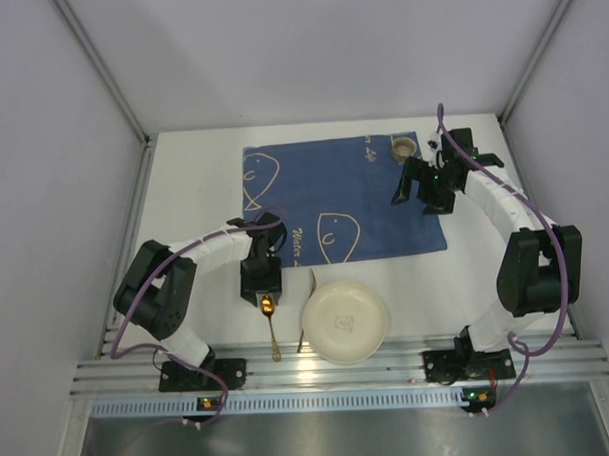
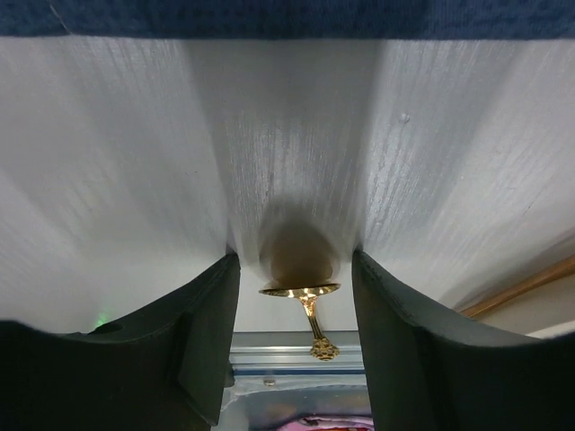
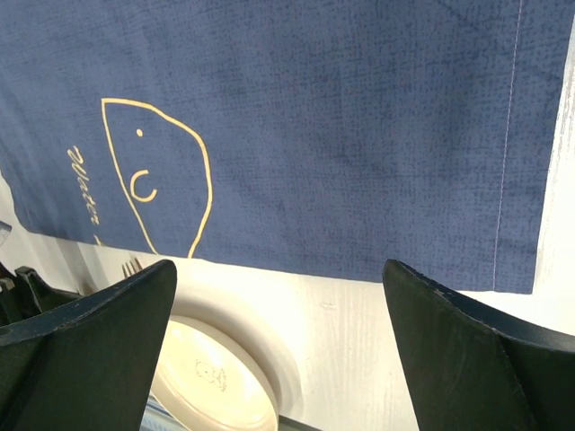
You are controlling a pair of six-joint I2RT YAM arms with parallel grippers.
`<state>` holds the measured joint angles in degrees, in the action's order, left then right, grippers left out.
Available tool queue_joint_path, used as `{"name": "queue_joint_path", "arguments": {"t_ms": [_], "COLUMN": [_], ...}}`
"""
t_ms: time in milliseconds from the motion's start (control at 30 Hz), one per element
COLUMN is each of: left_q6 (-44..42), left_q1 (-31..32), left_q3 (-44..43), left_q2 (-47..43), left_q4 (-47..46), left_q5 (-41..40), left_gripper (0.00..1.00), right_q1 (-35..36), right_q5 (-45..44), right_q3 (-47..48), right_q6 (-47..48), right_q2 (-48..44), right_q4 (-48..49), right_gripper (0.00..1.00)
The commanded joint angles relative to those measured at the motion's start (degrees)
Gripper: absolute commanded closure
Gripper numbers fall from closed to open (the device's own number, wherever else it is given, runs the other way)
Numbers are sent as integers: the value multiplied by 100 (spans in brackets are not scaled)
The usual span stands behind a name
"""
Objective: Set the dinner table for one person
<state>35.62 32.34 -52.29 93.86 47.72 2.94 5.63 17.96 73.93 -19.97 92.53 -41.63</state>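
The table (image 1: 195, 192) is a large white surface that fills the floor of the work cell between the grey walls. Its ribbed aluminium rail (image 1: 340, 372) runs along the near edge, where both arm bases are fixed. A blue cloth (image 1: 333, 187) with pale fish outlines lies flat on the middle of the table.

The left fingers (image 2: 193, 332) are low over the bare table, just in front of the near edge of the cloth. They are spread, one on each side of the bowl of a golden spoon (image 2: 301, 289), and a small gap shows on both sides, so they do not pinch it. The spoon lies on the table with its handle pointing to the rail.

Just to the right of the spoon stands a cream plate (image 1: 345, 322), near the rail and just off the cloth. The tines of a fork (image 3: 133, 267) show beside the plate rim on its left side.

The right fingers (image 3: 467, 350) hang above the right part of the cloth. They are spread wide and nothing is between them. A small cup (image 1: 405, 145) stands on the far right corner of the cloth, near them.
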Motion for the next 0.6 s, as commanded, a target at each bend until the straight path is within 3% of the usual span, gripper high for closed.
{"name": "queue_joint_path", "arguments": {"t_ms": [0,67,433,567], "left_q6": [-116,-134,-257,-301], "left_q1": [-26,-52,-78,-70], "left_q3": [53,61,-123,-290], "left_q2": [176,246,185,185], "left_q4": [-334,-387,-229,-71], "left_q5": [22,40,128,128], "left_gripper": [43,46,97,100], "right_q1": [61,61,61,61], "right_q5": [-73,-125,-205,-205], "right_q3": [51,42,69,78], "right_q6": [142,160,116,98], "right_q2": [-218,-236,-165,-139], "right_q4": [6,-3,-39,-39], "right_gripper": [2,2,2,2]}}
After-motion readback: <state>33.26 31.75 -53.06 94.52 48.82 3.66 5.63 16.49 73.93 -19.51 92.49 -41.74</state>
